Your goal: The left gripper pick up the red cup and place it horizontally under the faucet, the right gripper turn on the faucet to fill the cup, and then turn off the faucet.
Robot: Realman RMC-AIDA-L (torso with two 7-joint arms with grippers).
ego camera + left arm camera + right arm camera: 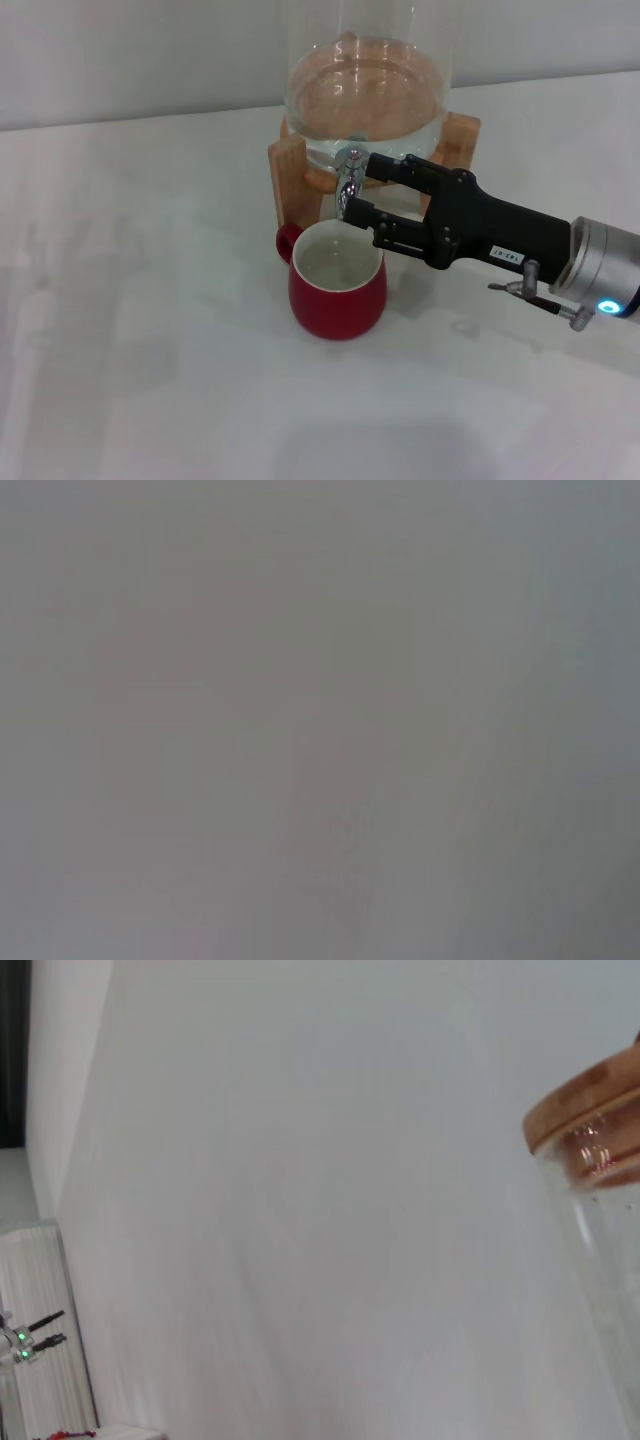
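Cup [337, 283] stands upright right under the faucet [349, 180] | right gripper [358, 194] reaches in from the right; its 2 fingers grasping the faucet | left gripper out of sight

Red cup [337, 292] just below the claw was dark red outside, white inside. Right gripper [357, 196] was black with a white label, silver wrist, blue light. Faucet [347, 180] between its fingers was shiny chrome. Wooden stand [290, 175] behind was light tan; glass dispenser [365, 70] clear.
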